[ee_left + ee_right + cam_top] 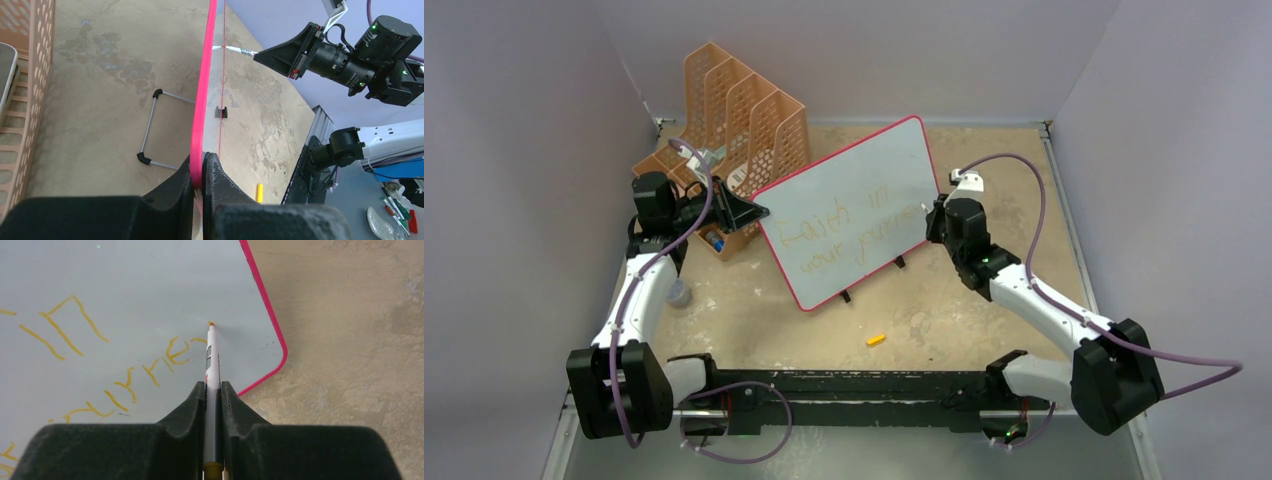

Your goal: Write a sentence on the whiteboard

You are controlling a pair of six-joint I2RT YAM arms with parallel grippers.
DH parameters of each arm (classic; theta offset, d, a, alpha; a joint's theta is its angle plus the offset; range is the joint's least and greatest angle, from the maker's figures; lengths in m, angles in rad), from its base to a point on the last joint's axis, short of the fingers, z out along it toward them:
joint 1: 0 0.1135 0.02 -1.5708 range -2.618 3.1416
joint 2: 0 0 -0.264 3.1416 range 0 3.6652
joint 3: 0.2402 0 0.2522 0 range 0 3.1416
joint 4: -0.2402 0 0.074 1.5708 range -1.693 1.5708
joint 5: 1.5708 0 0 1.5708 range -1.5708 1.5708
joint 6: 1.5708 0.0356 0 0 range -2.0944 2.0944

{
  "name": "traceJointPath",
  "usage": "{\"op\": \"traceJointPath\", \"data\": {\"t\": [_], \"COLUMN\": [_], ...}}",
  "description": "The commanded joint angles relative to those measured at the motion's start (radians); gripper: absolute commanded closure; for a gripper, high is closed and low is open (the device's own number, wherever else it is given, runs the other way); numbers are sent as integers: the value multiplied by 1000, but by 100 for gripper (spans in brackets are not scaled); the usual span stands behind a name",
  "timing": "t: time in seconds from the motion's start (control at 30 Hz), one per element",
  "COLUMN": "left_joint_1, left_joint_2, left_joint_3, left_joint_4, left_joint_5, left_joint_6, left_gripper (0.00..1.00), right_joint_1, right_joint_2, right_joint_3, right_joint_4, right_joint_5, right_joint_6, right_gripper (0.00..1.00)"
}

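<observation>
The whiteboard (849, 205) with a red-pink frame stands tilted on the table. Faint yellow-orange writing, the sentence (849, 235), runs in two lines across it and also shows in the right wrist view (125, 370). My left gripper (754, 212) is shut on the board's left edge, seen as the pink frame (202, 100) between the jaws (201, 175). My right gripper (934, 220) is shut on a white marker (212, 365). The marker's orange tip (211, 323) sits at the board surface after the last letters, near the lower right corner.
An orange perforated file rack (744, 120) stands behind the board's left end. A yellow marker cap (876, 340) lies on the table in front, also in the left wrist view (259, 192). The board's wire stand (155, 130) rests behind it. Walls close in both sides.
</observation>
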Motion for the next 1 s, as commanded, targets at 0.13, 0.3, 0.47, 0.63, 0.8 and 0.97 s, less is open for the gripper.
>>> {"op": "traceJointPath", "data": {"t": [0.13, 0.3, 0.47, 0.63, 0.8, 0.97], "left_joint_1": [17, 17, 17, 17, 17, 18], "left_joint_2": [-23, -27, -30, -33, -35, -37], "left_joint_3": [32, 32, 32, 31, 29, 29], "left_joint_4": [58, 59, 62, 63, 64, 66], "left_joint_5": [-51, -52, -50, -50, -50, -50], "left_joint_6": [99, 98, 96, 95, 93, 93], "left_gripper": [100, 100, 100, 100, 100, 100], "right_joint_1": [-5, -4, -4, -5, -5, -4], "right_joint_2": [-8, -9, -15, -12, -10, -16], "right_joint_3": [33, 31, 28, 26, 29, 28], "right_joint_4": [-18, -47, -72, -100, -119, -135], "right_joint_5": [-70, -89, -112, -128, -123, -131], "right_joint_6": [-3, 1, 6, 16, 22, 21], "right_gripper": [100, 100, 100, 100, 100, 100]}}
